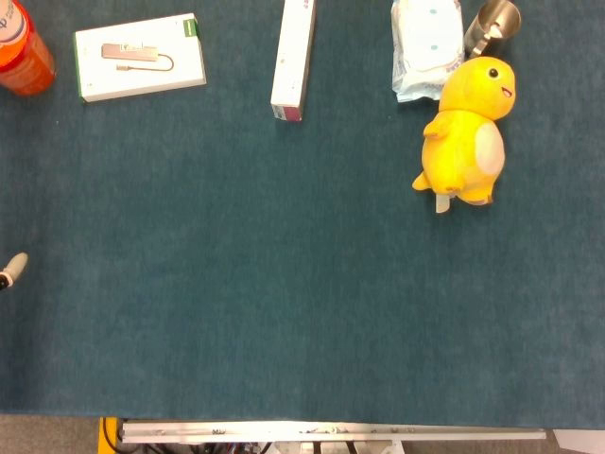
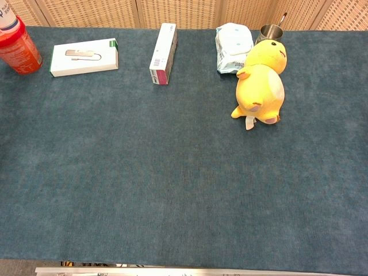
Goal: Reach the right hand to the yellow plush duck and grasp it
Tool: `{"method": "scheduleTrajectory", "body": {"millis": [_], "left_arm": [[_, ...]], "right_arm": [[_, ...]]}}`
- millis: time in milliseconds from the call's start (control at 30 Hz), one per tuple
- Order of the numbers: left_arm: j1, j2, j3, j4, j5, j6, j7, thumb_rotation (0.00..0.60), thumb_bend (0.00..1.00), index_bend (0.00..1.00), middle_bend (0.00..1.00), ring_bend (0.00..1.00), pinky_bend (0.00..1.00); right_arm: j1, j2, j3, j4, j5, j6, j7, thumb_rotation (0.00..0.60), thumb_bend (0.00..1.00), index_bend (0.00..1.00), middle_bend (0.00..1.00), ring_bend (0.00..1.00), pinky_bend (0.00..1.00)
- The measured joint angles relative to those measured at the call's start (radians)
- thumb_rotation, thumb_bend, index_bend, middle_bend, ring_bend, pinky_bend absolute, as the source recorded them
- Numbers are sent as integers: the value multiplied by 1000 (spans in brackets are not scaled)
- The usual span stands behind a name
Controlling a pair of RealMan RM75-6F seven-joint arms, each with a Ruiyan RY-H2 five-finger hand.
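The yellow plush duck (image 1: 465, 132) lay near the tabletop's (image 1: 284, 312) far right corner, touching a wipes packet (image 1: 427, 47). Only a fingertip of the left hand (image 1: 13, 269) showed, its state impossible to tell; the right hand was out of sight.

Along the far edge of a table (image 2: 172, 190) covered in dark teal cloth, a red bottle (image 2: 18, 49) stands at the left corner, with a flat white box (image 2: 84, 57) picturing a cabled adapter lying near it. A long white carton (image 2: 163, 53) with a magenta end lies further right, then a soft white packet (image 2: 232, 39) and, just beside it, a metal cup (image 2: 270, 31).
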Motion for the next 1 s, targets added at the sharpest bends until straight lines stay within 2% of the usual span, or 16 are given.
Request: {"method": "scheduleTrajectory", "body": {"millis": [533,1000], "left_arm": [[10,3,3,-1,6,12,-6,600,148,93,62,7,32],[17,2,5,-5,10,20,-1,600,148,93,62,7,32]], "right_arm": [[12,1,-4,0,-21,-11,7,595,0,223,264,57,4],[106,-25,-4,20,-62,-118,50,598,0,223,248,57,4]]}}
